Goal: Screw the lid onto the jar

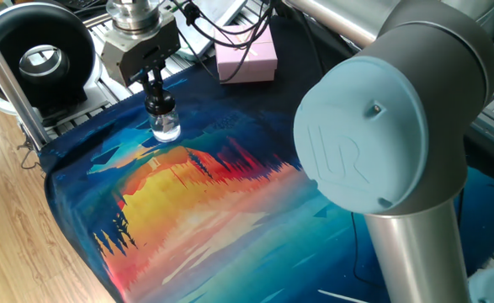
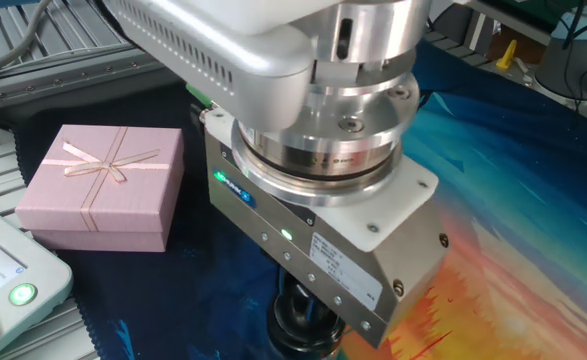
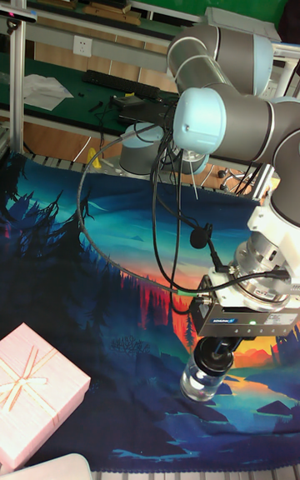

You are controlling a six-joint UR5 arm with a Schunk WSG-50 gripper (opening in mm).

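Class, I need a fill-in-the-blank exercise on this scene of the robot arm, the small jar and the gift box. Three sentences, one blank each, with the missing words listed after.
1. The gripper is closed around the black ____ on top of the jar.
2. The jar is held ____ above the painted cloth.
3. The gift box with the ribbon bow is ____ in colour.

Missing words: lid; upright; pink
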